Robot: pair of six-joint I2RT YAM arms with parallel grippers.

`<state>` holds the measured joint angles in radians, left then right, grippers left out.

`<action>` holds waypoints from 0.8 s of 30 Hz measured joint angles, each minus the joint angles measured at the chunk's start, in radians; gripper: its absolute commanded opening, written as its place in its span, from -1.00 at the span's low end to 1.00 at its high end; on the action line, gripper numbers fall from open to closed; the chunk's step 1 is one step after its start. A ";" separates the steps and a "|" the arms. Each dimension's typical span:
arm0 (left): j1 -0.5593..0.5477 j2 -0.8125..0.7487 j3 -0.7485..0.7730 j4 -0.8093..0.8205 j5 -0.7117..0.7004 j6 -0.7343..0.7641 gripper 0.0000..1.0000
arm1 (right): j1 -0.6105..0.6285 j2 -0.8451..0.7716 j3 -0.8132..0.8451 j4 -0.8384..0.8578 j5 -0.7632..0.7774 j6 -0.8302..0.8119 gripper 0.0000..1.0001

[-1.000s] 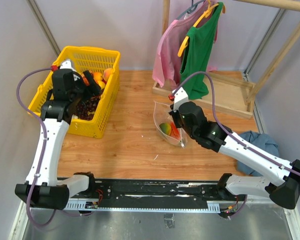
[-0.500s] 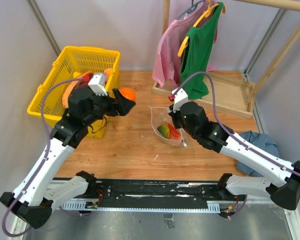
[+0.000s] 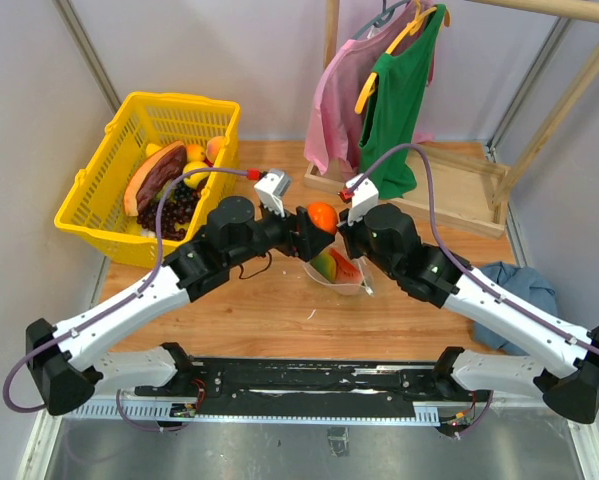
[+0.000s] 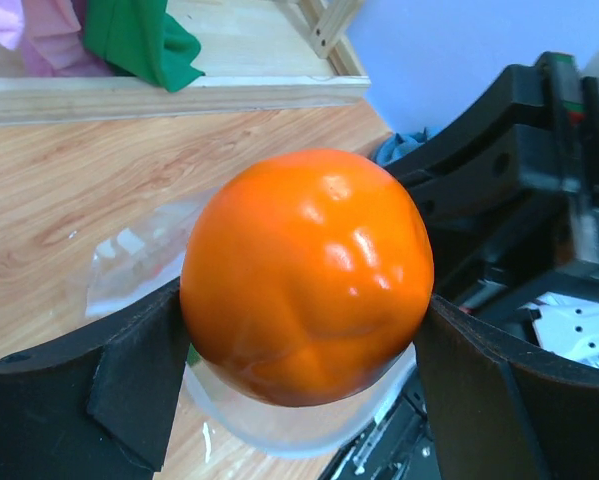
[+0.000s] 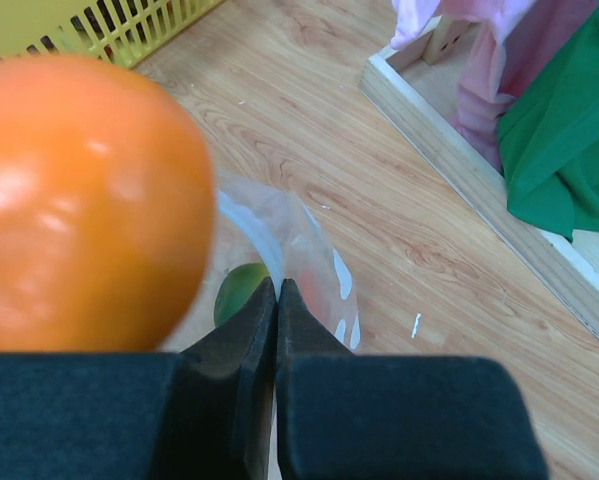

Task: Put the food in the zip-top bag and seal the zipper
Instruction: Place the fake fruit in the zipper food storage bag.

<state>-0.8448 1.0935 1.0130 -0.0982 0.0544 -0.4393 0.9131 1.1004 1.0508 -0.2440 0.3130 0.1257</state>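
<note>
Holding the orange (image 3: 322, 216) in my left gripper (image 4: 307, 300) right now, fingers closed snug on both sides of it, and I'm hovering it right over the zip-top bag (image 3: 337, 281). My right gripper (image 5: 276, 296) is pinching the bag's rim with the jaws fully together on the plastic, propping the mouth open.

In the top view the open mouth is sitting just toward 6 o'clock from the orange, basically underneath it. So I'm figuring the drop is a short move down and a touch toward me.

I'm guessing the bag's long axis is running roughly 11 to 5 o'clock, with the mouth at the 11 end facing up, but the crumpled plastic is making that hard to call.

A green piece (image 3: 325, 262) and the watermelon slice (image 3: 347, 267) are already lying inside. The right arm is the one touching the bag, and the left is just above it.
</note>
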 measured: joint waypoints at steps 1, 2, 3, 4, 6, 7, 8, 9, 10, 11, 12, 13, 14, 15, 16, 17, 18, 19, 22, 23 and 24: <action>-0.006 0.015 0.000 0.012 -0.006 0.003 -0.24 | 0.000 -0.003 -0.001 0.001 -0.001 0.002 -0.99; -0.016 0.031 -0.001 0.022 -0.014 0.009 -0.23 | 0.000 -0.005 -0.001 0.002 -0.001 0.004 -0.99; -0.026 0.046 -0.006 0.032 -0.029 0.017 -0.20 | 0.000 -0.008 -0.002 0.002 0.000 0.005 -0.99; -0.033 0.055 -0.011 0.035 -0.037 0.021 -0.18 | 0.000 -0.011 -0.003 0.004 0.000 0.006 -0.99; -0.042 0.071 -0.024 0.037 -0.052 0.029 -0.10 | 0.000 -0.016 -0.009 0.007 0.000 0.008 -0.99; -0.046 0.077 -0.032 0.037 -0.059 0.032 -0.06 | 0.000 -0.018 -0.012 0.007 0.000 0.009 -0.99; -0.049 0.082 -0.043 0.037 -0.066 0.035 -0.01 | 0.000 -0.019 -0.014 0.007 0.000 0.009 -0.99; -0.050 0.084 -0.051 0.036 -0.073 0.037 0.04 | 0.000 -0.020 -0.016 0.008 0.000 0.010 -0.99; -0.053 0.086 -0.062 0.036 -0.080 0.039 0.09 | 0.000 -0.021 -0.017 0.008 0.000 0.010 -0.99; -0.055 0.088 -0.068 0.034 -0.085 0.040 0.16 | 0.000 -0.023 -0.018 0.008 0.000 0.010 -0.99; -0.056 0.090 -0.072 0.031 -0.088 0.043 0.23 | 0.000 -0.023 -0.018 0.008 0.000 0.011 -0.99; -0.060 0.092 -0.073 0.025 -0.093 0.047 0.29 | 0.000 -0.024 -0.018 0.009 0.000 0.011 -0.99; -0.063 0.093 -0.073 0.021 -0.098 0.051 0.37 | 0.000 -0.024 -0.018 0.011 0.000 0.011 -0.99; -0.066 0.095 -0.073 0.019 -0.102 0.054 0.42 | 0.000 -0.024 -0.019 0.012 0.000 0.012 -0.99; -0.069 0.096 -0.073 0.016 -0.106 0.059 0.47 | 0.000 -0.024 -0.020 0.014 0.000 0.013 -0.99; -0.071 0.098 -0.072 0.012 -0.109 0.063 0.53 | 0.000 -0.024 -0.021 0.015 0.000 0.013 -0.99; -0.074 0.101 -0.071 0.006 -0.112 0.067 0.58 | 0.000 -0.024 -0.023 0.015 0.000 0.014 -0.98; -0.076 0.106 -0.069 0.002 -0.114 0.071 0.65 | 0.000 -0.024 -0.023 0.015 0.000 0.014 -0.99; -0.082 0.125 -0.058 -0.023 -0.124 0.080 0.75 | 0.000 -0.024 -0.025 0.016 0.000 0.014 -0.99; -0.082 0.131 -0.053 -0.034 -0.127 0.084 0.77 | 0.000 -0.025 -0.026 0.017 0.000 0.014 -0.99; -0.082 0.134 -0.049 -0.045 -0.130 0.085 0.79 | 0.000 -0.026 -0.028 0.017 0.000 0.014 -0.99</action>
<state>-0.9272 1.2274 0.9642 -0.1429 -0.0753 -0.3538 0.9127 1.0744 1.0225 -0.2268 0.3126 0.1402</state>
